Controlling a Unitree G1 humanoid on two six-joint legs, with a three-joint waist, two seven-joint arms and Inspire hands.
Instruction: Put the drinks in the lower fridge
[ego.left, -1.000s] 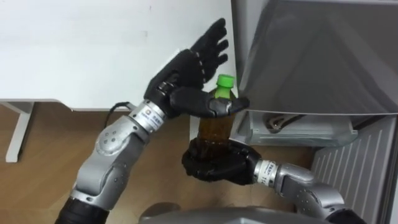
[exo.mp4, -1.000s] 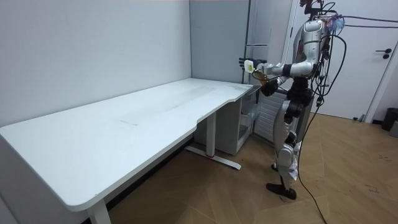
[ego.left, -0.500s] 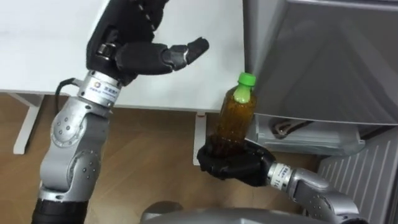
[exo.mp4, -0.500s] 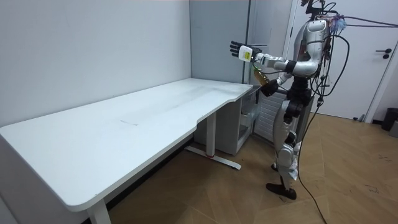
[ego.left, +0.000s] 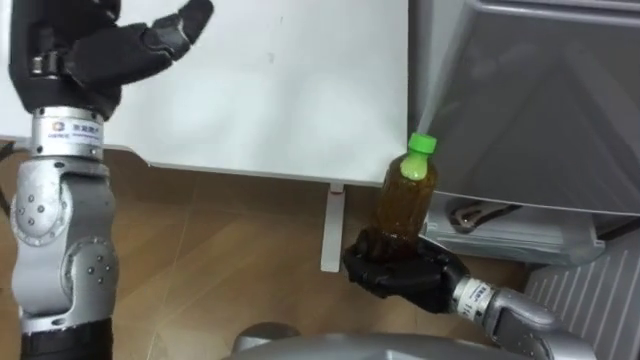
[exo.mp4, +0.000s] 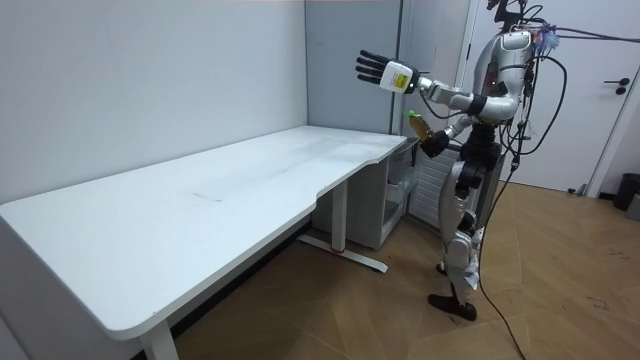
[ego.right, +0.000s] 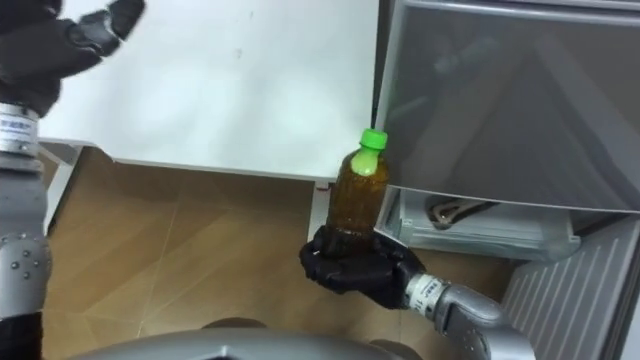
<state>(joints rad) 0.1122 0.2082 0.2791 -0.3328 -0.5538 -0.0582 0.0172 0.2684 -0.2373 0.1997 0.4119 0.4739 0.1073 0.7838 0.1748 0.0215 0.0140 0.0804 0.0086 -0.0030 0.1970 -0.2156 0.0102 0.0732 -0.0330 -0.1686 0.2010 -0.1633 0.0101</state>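
A bottle of brown drink (ego.left: 404, 198) with a green cap (ego.left: 421, 145) stands upright in my right hand (ego.left: 396, 276), whose fingers are curled round its base. It also shows as the bottle (ego.right: 358, 196) in my right hand (ego.right: 352, 266), just left of the grey fridge (ego.left: 530, 100). My left hand (ego.left: 92, 45) is raised high at the upper left, open and holding nothing, far from the bottle. In the room view I stand by the table's far end with the left hand (exo.mp4: 372, 68) held up and the bottle (exo.mp4: 418, 123) at waist height.
The white table (ego.left: 260, 90) spreads across the upper left, its leg (ego.left: 333, 230) right beside the bottle. Under the fridge's grey front an open lower compartment (ego.left: 500, 222) shows a shelf with a small item. Wooden floor lies below.
My left hand has let go of the bottle's top and swung up and to the left, fingers spread. The bottle stays upright in my right hand. The view has shifted slightly.
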